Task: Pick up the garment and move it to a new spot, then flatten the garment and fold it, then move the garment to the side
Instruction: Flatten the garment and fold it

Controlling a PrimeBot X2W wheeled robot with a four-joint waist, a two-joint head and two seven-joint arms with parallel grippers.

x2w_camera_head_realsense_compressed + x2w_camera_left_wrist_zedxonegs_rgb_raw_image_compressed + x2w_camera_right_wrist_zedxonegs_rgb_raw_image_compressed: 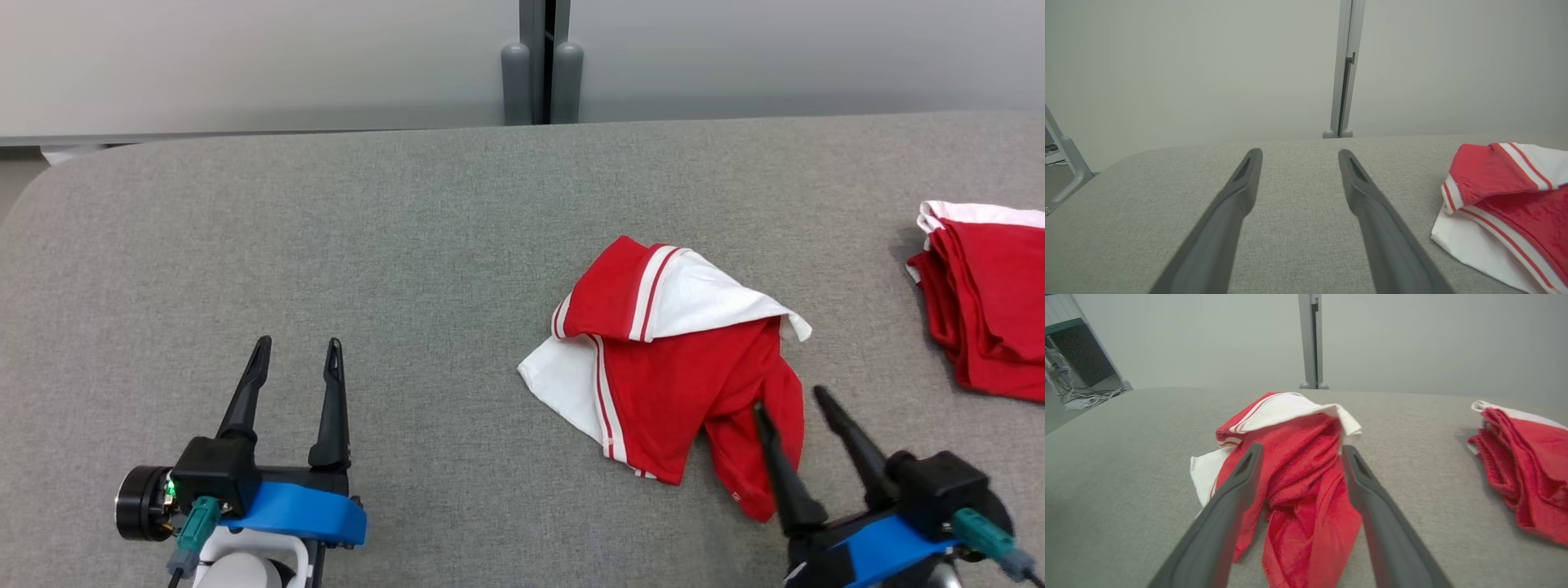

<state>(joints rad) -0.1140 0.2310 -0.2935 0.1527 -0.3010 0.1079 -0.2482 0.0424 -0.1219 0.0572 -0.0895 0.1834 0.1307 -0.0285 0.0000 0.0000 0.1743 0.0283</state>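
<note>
The red and white garment (669, 367) is seen crumpled on the grey table (326, 245), right of the middle, with a white panel folded over its top and a red tail trailing toward the robot. The right gripper (789, 399) is held at the garment's near right edge. Its fingers are spread wide, and in the right wrist view the red tail is framed between them, though nothing is clasped — whether the tips touch the cloth cannot be told. The left gripper (298, 340) is held well apart to the garment's left, over bare table, its fingers likewise spread wide and empty. A second red and white pile (992, 302) is laid at the table's right edge — apart from the garment.
</note>
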